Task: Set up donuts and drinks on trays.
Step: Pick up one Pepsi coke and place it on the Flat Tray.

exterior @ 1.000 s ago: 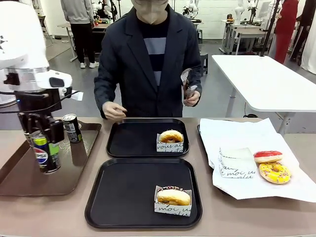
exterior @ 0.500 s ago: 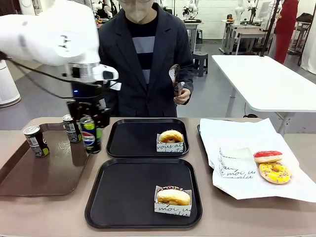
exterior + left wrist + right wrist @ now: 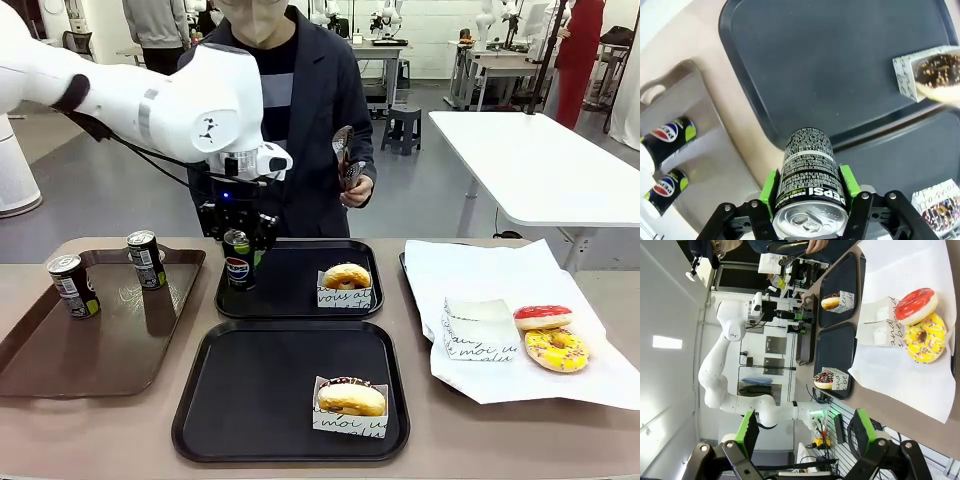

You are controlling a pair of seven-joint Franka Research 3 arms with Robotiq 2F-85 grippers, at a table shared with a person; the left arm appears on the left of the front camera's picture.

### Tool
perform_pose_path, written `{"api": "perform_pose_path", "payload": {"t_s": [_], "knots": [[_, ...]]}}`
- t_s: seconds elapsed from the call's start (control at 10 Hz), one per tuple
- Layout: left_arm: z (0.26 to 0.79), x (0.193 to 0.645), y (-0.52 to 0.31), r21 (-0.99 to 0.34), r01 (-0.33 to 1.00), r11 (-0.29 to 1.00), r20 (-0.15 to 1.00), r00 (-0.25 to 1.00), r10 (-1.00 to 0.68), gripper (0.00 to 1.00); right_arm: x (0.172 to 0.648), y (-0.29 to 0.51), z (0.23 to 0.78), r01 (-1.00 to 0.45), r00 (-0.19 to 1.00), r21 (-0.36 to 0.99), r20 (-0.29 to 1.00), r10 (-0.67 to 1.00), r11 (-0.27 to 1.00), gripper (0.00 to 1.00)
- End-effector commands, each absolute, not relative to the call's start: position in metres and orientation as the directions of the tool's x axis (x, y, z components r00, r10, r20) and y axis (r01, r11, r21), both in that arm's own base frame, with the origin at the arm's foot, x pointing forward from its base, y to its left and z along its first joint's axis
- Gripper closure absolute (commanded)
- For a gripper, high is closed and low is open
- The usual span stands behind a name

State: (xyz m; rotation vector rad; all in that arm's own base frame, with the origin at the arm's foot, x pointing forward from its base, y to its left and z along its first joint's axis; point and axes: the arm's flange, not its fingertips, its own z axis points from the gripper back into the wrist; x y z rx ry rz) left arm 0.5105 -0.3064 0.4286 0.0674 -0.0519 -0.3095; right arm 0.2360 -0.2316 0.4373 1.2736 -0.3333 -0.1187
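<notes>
Left gripper (image 3: 809, 186) is pinching the Pepsi can (image 3: 807, 165) by its sides, jaws half-spread, wrist view showing its silver top, front view placing it upright over the far tray's (image 3: 300, 292) left edge; right gripper (image 3: 805, 431) is hanging jaws spread wide, empty.

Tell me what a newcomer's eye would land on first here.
The left gripper holds a Pepsi can upright at the left edge of the far black tray. On the white paper at the right lie a red donut and a yellow donut. Two more cans stand on the brown tray at the left.
</notes>
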Motion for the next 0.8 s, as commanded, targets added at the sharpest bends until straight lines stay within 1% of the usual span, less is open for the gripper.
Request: {"api": "perform_pose_path", "payload": {"t_s": [0.0, 0.1, 0.2, 0.4, 0.7], "knots": [[0.426, 0.522, -0.311, 0.091, 0.285, 0.954, 0.070, 0.954, -0.291, 0.41, 0.237, -0.233, 0.439, -0.123, 0.940, 0.952, 0.202, -0.276, 0.279, 0.00], [0.420, 0.527, -0.311, 0.082, 0.286, 0.955, 0.070, 0.954, -0.292, 0.41, 0.237, -0.233, 0.439, -0.123, 0.940, 0.952, 0.202, -0.276, 0.279, 0.00], [0.409, 0.534, -0.307, 0.073, 0.258, 0.963, 0.075, 0.962, -0.263, 0.41, 0.237, -0.233, 0.439, -0.123, 0.940, 0.952, 0.202, -0.276, 0.279, 0.00], [0.390, 0.541, -0.303, 0.104, 0.230, 0.968, 0.067, 0.969, -0.238, 0.41, 0.237, -0.233, 0.439, -0.123, 0.940, 0.952, 0.202, -0.276, 0.279, 0.00], [0.373, 0.546, -0.299, 0.102, 0.244, 0.964, 0.067, 0.965, -0.252, 0.41, 0.237, -0.233, 0.439, -0.123, 0.940, 0.952, 0.202, -0.276, 0.279, 0.00]]}}
